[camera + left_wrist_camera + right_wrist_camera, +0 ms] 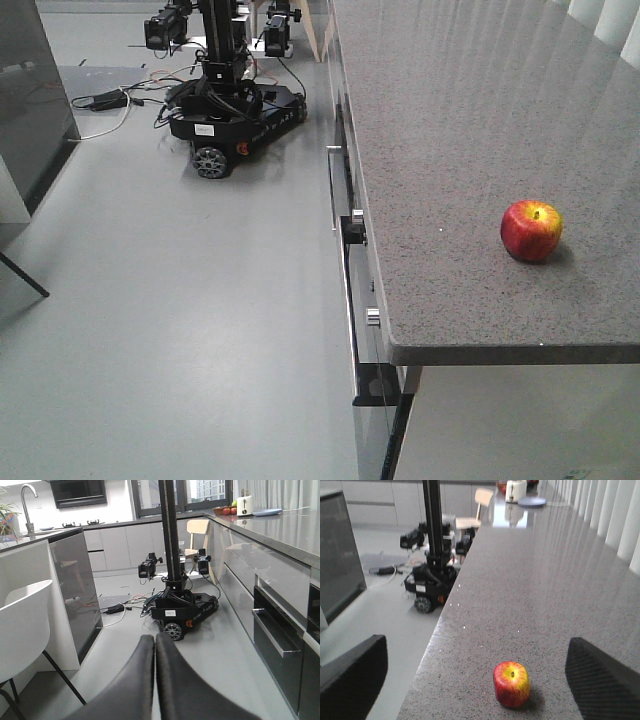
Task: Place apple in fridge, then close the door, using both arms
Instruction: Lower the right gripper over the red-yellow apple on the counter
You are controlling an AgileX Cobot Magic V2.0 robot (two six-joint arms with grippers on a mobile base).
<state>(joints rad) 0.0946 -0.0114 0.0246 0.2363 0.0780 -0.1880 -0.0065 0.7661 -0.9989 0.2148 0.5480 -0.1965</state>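
Currently, the apple (pixel 531 230) is seen resting upright on the table (pixel 450 130), near the front edge and toward the right in the front-facing view. It is round and glossy red, with a yellow patch around the stem dimple, and a soft shadow is cast beside it. The table is a flat slab of grey speckled stone with a squared edge, polished enough that window light is reflected along it. The right tool (pixel 477 672) is aimed down at the table with its jaws spread wide apart. Its fingers (pixel 602 682) are black, blunt and finely textured, and the apple is seen between them, touched by neither. The left tool (pixel 155 680) is closed with nothing gripped, its two smooth matte black fingers (pixel 132 685) pressed together along a thin seam. It is pointed out over the floor (pixel 220 660), which is smooth and pale grey. Below the table, flat glossy grey drawer fronts with slim metal bar handles (pixel 332 185) are noted. A black wheeled robot base (pixel 235 110) with a tall mast and loose cables is parked on the floor, well apart from the apple.
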